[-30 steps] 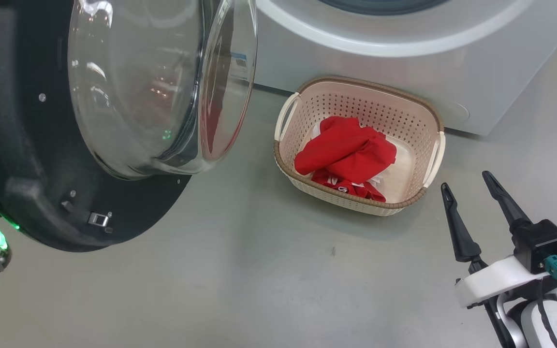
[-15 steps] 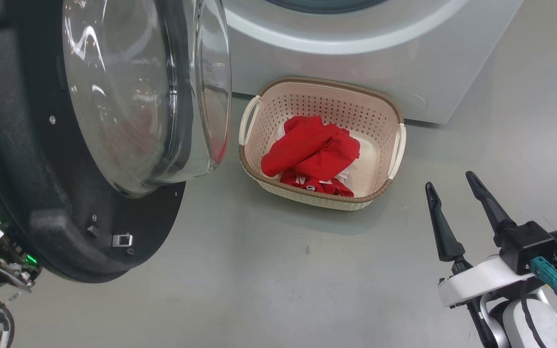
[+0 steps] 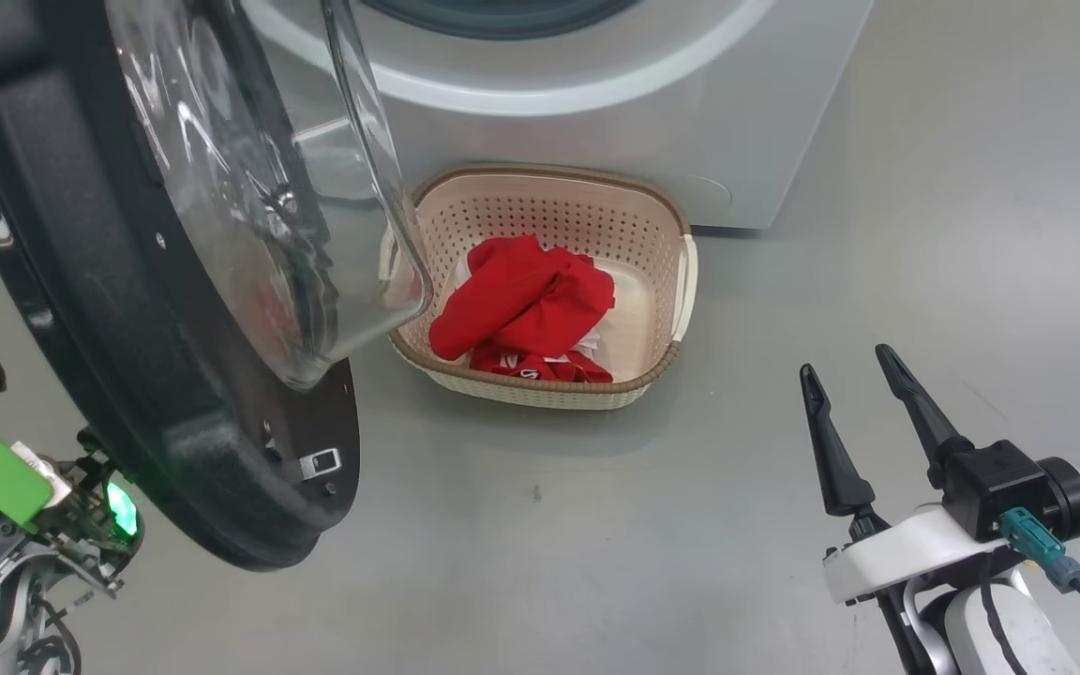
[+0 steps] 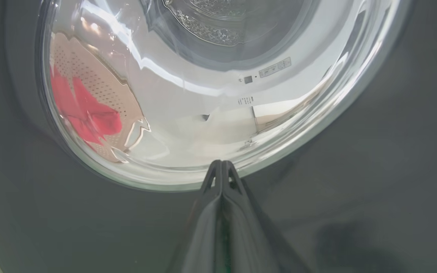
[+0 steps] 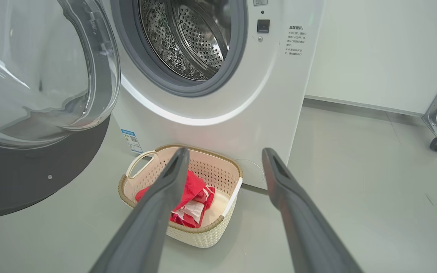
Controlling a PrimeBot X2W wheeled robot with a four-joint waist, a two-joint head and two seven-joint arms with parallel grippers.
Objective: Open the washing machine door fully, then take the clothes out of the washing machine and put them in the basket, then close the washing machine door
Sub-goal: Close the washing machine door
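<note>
Left wrist view: left gripper [image 4: 221, 167] was pressed together at the washing machine door [image 4: 393, 170]; right gripper [image 3: 842, 360] was spread, basket [image 3: 662, 225] at 11 o'clock. Glossy rim could be slipped off mid-push.

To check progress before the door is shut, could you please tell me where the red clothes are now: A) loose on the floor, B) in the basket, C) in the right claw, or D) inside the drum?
B: the clothes lie bunched inside the basket.
</note>
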